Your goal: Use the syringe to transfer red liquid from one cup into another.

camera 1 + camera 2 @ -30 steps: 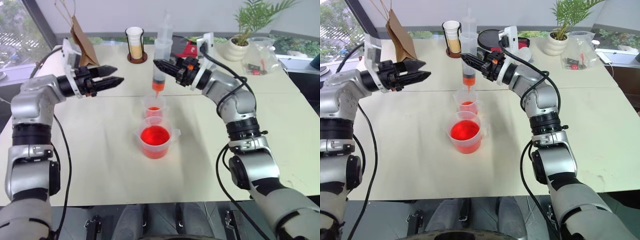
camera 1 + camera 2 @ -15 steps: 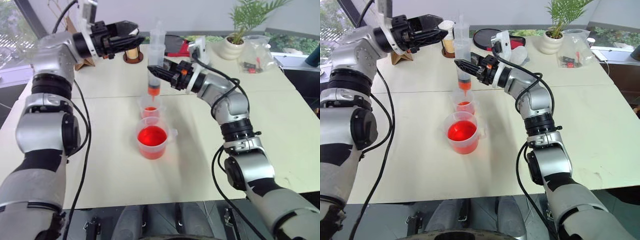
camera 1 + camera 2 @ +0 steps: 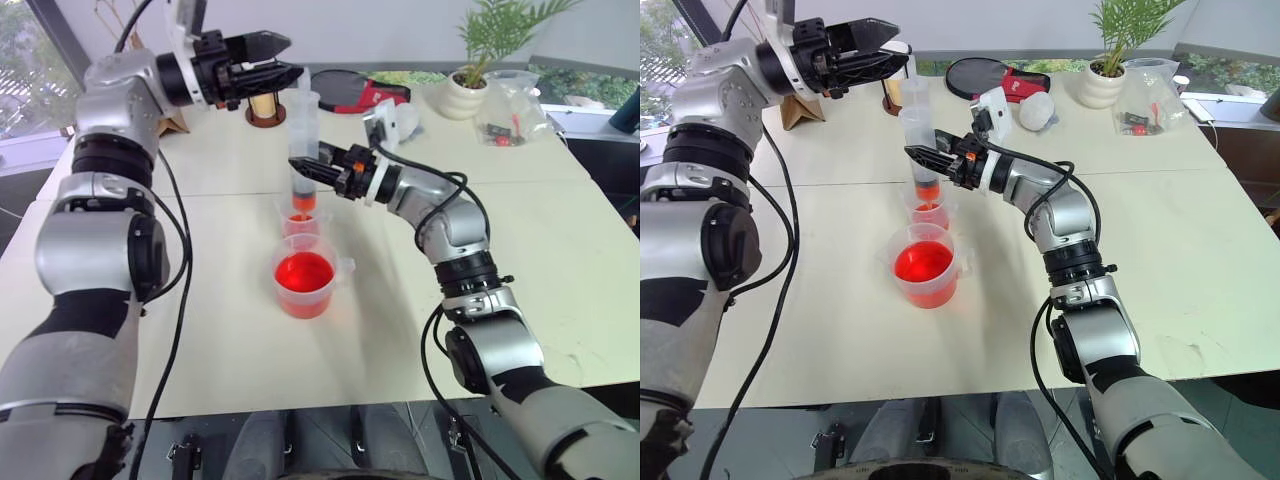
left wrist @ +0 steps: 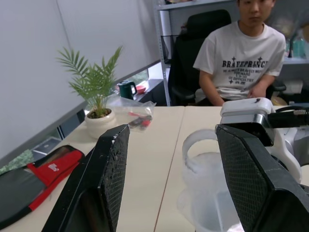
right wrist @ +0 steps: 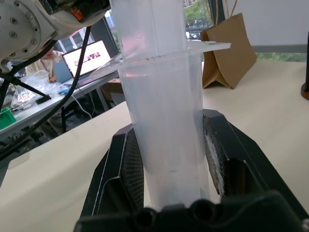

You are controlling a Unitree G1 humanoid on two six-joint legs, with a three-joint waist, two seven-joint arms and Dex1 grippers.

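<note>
Right pincer (image 3: 303,166) clamps syringe (image 3: 304,140) upright over small cup (image 3: 303,217).

Beaker (image 3: 305,280) near middle of worktop (image 3: 560,260), liquid (image 3: 303,272) in it. Small cup (image 3: 301,218) just behind beaker. Syringe (image 3: 304,150) upright over small cup, tip inside its mouth. Right pincer (image 3: 300,166) at syringe barrel from right. Left pincer (image 3: 285,60) above, at plunger top. Plant pot (image 3: 468,98) far right at back, paper bag (image 3: 172,118) far left.
</note>
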